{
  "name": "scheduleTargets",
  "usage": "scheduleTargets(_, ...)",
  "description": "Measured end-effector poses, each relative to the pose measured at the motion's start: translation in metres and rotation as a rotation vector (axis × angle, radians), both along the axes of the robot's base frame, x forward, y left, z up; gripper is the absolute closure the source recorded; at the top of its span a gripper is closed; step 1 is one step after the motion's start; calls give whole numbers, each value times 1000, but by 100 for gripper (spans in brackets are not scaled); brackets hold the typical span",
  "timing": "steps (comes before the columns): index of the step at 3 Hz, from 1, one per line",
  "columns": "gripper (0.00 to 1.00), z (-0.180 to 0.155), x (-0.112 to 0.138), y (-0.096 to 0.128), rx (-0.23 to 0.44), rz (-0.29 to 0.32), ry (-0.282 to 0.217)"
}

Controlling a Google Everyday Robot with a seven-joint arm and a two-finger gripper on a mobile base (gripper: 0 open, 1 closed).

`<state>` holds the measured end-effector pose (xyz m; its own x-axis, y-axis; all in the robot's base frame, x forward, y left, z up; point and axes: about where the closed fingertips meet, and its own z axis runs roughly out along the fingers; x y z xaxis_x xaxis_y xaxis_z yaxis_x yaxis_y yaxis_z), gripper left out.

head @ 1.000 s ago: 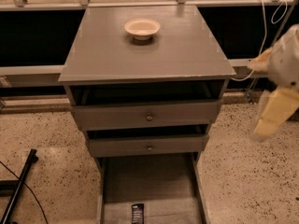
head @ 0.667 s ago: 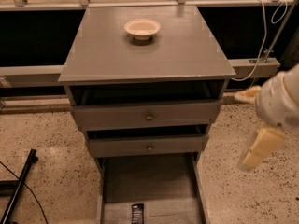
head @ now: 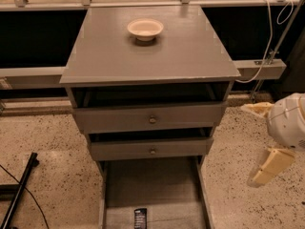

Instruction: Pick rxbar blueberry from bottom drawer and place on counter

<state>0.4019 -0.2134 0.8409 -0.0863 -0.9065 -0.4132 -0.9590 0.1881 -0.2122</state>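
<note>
The rxbar blueberry (head: 140,218), a small dark bar with white print, lies flat near the front of the open bottom drawer (head: 152,185), partly cut off by the lower edge of the camera view. The counter (head: 147,56) is the grey cabinet top above. My gripper (head: 249,144) hangs at the right of the cabinet, over the floor, level with the lower drawers. Its two cream fingers (head: 269,166) are spread apart and hold nothing. It is well to the right of the bar and above it.
A cream bowl (head: 145,29) stands at the back middle of the counter. Two upper drawers with round knobs (head: 152,119) stand slightly open. A black pole (head: 19,194) lies on the speckled floor at left. A white cable (head: 264,42) hangs at right.
My gripper has moved down along the cabinet's right side, from level with the counter edge to level with the lower drawers. The bar and the drawers have not moved.
</note>
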Motion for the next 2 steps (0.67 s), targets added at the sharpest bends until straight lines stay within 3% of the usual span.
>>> scheduleTargets(1, 0, -66, -2, 22, 101, 47, 50)
scheduleTargets(2, 0, -186, -7, 37, 138, 212, 106)
